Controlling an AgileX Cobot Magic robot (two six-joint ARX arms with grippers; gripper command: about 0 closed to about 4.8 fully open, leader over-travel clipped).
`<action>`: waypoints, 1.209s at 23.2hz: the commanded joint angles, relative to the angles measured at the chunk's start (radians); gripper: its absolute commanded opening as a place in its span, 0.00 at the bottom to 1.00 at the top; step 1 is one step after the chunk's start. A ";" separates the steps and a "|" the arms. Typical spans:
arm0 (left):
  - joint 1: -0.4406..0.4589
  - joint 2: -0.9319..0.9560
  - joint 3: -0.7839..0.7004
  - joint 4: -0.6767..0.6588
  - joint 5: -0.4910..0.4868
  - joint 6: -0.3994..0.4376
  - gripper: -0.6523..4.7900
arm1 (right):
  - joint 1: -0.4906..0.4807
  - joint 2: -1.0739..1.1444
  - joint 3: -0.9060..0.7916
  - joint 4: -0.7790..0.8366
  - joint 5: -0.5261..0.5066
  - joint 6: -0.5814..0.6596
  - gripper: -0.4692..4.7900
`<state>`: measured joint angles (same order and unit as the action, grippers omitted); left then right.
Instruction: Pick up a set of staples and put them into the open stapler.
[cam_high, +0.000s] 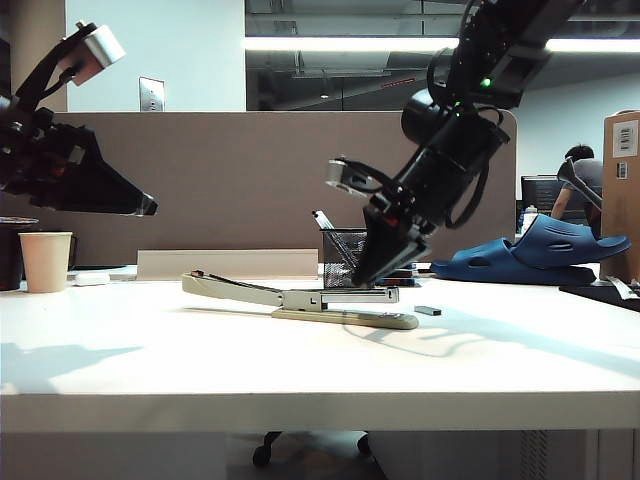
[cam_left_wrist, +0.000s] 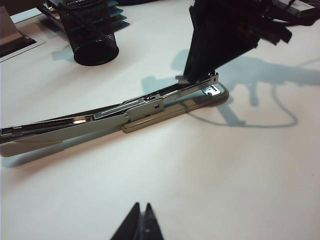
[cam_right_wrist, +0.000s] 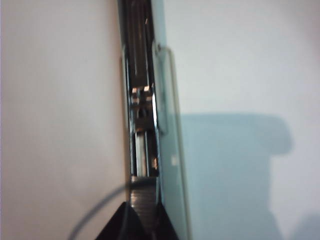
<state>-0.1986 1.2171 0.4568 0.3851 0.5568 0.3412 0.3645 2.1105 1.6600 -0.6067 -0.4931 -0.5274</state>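
Stapler (cam_high: 300, 297) lengthwise across table.

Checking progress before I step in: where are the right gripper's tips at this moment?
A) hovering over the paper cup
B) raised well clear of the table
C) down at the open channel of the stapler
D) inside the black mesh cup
C: the right gripper is angled down with its tips at the metal channel of the stapler, and the right wrist view shows a ridged grey strip between them, right over that channel.
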 joint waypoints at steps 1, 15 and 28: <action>0.001 -0.002 0.001 0.011 0.005 0.002 0.11 | 0.003 -0.005 0.026 -0.003 -0.003 -0.004 0.19; 0.001 -0.002 0.001 0.004 0.005 0.002 0.11 | 0.003 -0.003 0.024 -0.018 -0.004 -0.004 0.19; 0.001 -0.002 0.001 0.004 0.005 0.000 0.11 | 0.003 0.003 0.024 -0.018 -0.006 -0.005 0.19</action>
<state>-0.1986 1.2175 0.4568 0.3832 0.5568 0.3408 0.3645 2.1109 1.6806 -0.6289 -0.4931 -0.5289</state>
